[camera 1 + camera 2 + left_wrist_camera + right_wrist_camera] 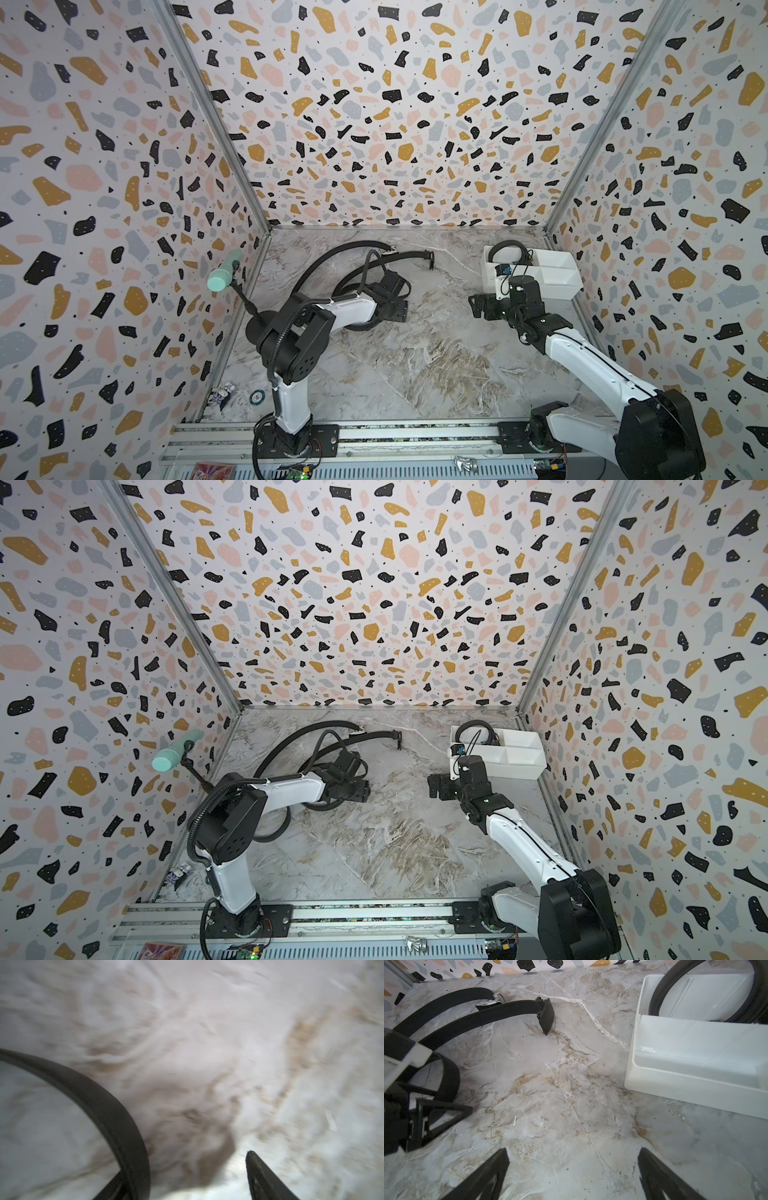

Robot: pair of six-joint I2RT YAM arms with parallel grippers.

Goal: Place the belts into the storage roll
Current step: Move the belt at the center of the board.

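1. Belts [467,1020]: two lay loose on the bench [571,1084]; a third belt [761,997] sat coiled in the storage roll [695,1084].
2. My left fingers [261,1178] straddled a loop, unclamped.
3. My right fingers [652,1167] gaped wide, empty.

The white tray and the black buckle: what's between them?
Only bare marble table lies between the white tray and the black buckle, seen in the right wrist view.

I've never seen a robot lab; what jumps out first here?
The speckled walls grab you first, wrapping three sides of a marble table. Then two black belts sprawl in loops at the far left, while a third belt sits coiled in the white tray at far right.
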